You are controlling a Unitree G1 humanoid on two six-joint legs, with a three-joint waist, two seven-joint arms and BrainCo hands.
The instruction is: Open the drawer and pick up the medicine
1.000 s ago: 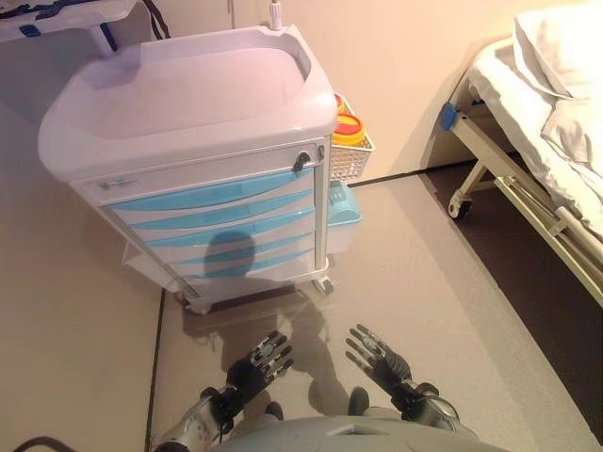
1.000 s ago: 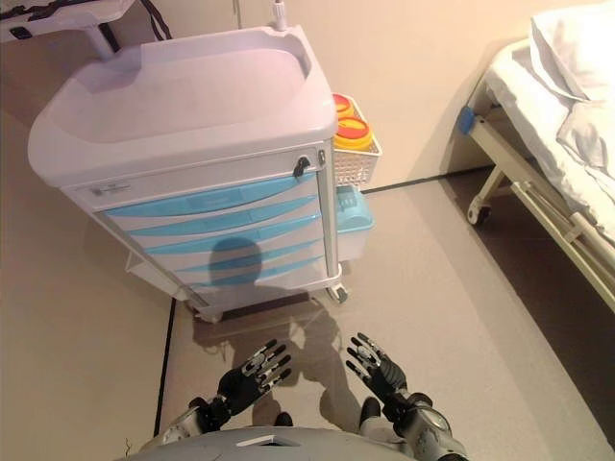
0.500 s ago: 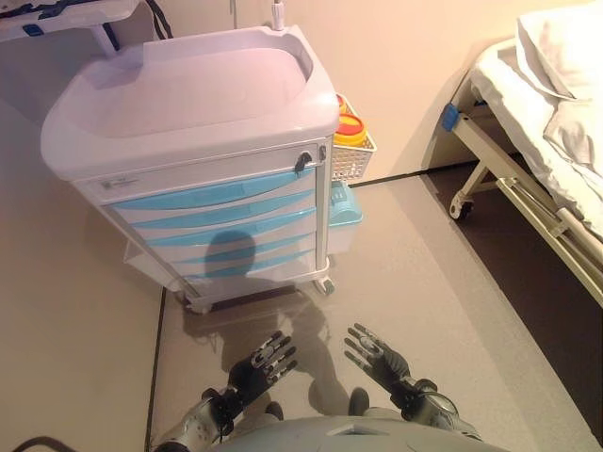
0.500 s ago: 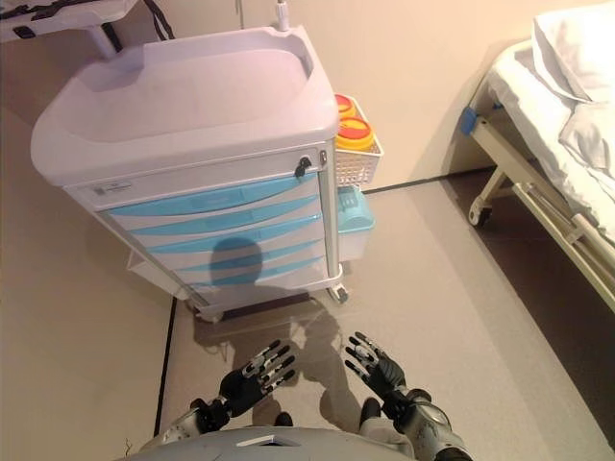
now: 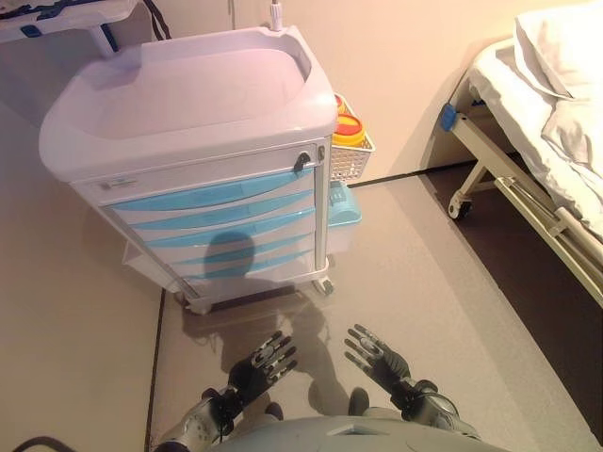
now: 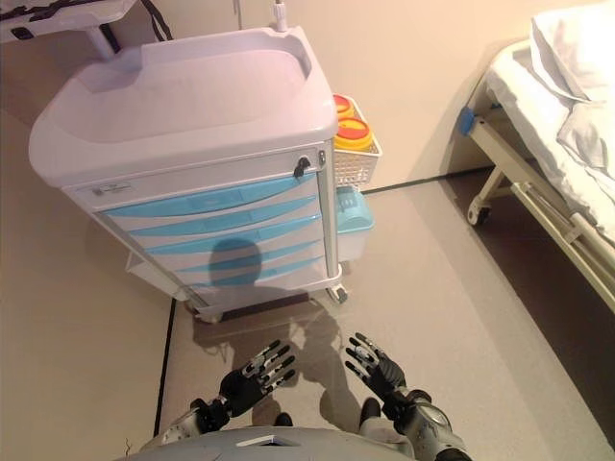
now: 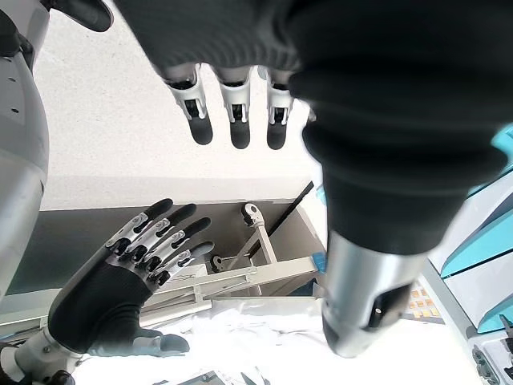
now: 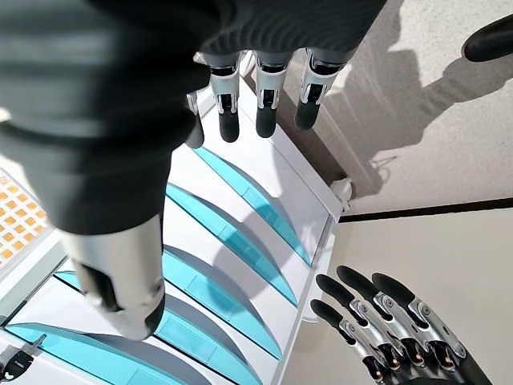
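Observation:
A white medical cart [image 5: 188, 94] stands ahead with several closed light-blue drawers [image 5: 217, 212] on its front; they also show in the right wrist view [image 8: 232, 241]. No medicine is visible. My left hand [image 5: 256, 367] and right hand [image 5: 377, 356] are low in front of me, well short of the cart, both open with straight fingers and empty. The left wrist view shows my left hand's own fingers [image 7: 232, 112] and the right hand [image 7: 136, 257] across from it.
A white wire basket with a yellow red-lidded container [image 5: 349, 132] hangs on the cart's right side, above a light-blue bin [image 5: 341, 205]. A hospital bed [image 5: 546, 122] with white bedding stands at the right. Bare floor lies between me and the cart.
Both hands stay low and open, almost unmoved. The view has shifted very slightly.

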